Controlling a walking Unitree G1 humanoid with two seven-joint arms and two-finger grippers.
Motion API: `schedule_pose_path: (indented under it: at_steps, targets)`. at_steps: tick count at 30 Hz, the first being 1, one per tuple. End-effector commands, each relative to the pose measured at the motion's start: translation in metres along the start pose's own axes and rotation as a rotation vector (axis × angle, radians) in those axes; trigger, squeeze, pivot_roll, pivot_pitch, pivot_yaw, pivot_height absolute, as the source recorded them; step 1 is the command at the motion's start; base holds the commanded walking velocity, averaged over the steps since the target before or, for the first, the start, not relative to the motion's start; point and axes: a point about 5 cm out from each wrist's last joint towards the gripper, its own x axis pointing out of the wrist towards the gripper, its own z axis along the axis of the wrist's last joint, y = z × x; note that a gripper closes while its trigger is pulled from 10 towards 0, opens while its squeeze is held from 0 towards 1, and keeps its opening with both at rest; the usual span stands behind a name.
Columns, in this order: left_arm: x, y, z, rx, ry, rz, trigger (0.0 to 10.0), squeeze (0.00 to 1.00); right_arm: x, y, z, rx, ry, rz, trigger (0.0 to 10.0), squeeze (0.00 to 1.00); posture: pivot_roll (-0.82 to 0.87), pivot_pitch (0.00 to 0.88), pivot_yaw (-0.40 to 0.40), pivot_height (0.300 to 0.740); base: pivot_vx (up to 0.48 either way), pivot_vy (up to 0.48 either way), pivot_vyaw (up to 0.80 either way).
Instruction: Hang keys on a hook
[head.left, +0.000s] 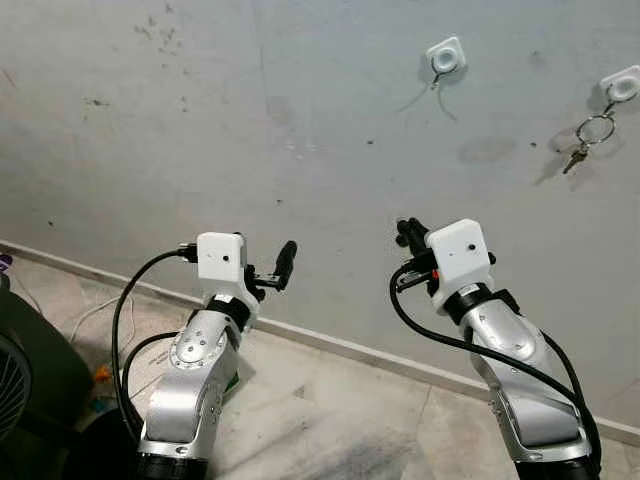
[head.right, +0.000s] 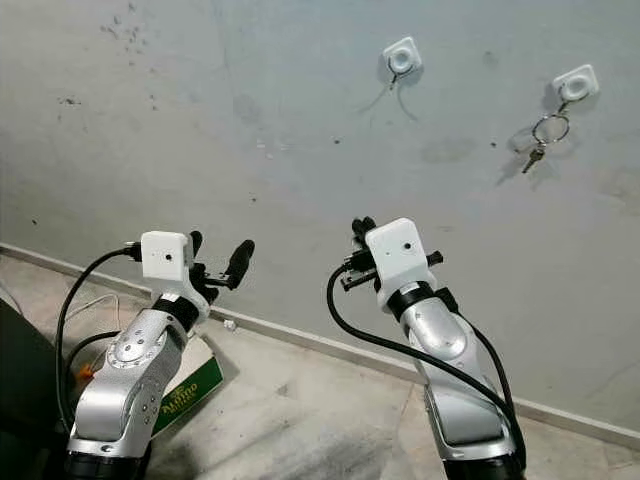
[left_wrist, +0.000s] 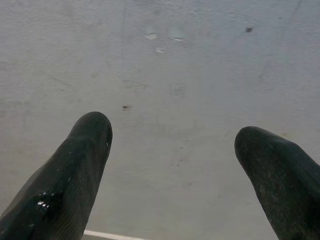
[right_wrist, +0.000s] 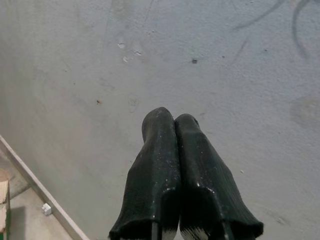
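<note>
While the keys (head.left: 588, 140) already hang from the right wall hook (head.left: 622, 84), left gripper (left_wrist: 172, 160) is spread empty, right gripper (right_wrist: 175, 125) clenched empty; task looks finished

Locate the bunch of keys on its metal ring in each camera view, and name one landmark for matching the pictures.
Left eye view: the bunch of keys on a metal ring hangs from the white square hook at the upper right.
Right eye view: same keys, upper right, under that hook.
Left wrist view: grey wall beyond the fingers; no keys.
Right wrist view: grey wall; no keys.
Shared landmark: the second white square hook, bare, to the left.
</note>
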Motion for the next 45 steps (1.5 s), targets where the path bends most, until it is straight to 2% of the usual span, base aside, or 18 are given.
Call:
schedule_pose_path:
  at_steps: [1, 24, 45]
  targets:
    - [-0.0011, 0.0005, -0.0009, -0.001, 0.005, 0.004, 10.0, 0.0, 0.0009, 0.0, 0.0027, -0.008, -0.007, 0.004, 10.0, 0.0, -0.06, 0.058, 0.018, 0.74, 0.0, 0.0, 0.0]
    - [-0.0007, -0.0005, 0.0013, -0.031, -0.016, -0.014, 10.0, 0.0, 0.0035, 0.0002, 0.0039, -0.013, -0.016, 0.009, 10.0, 0.0, -0.06, 0.046, 0.014, 0.74, 0.0, 0.0, 0.0]
    - [0.0008, -0.0021, 0.001, -0.031, -0.015, -0.028, 10.0, 0.0, 0.0043, -0.0002, 0.0033, -0.018, -0.017, 0.004, 10.0, 0.0, -0.06, 0.041, 0.018, 0.74, 0.281, 0.0, 0.0]
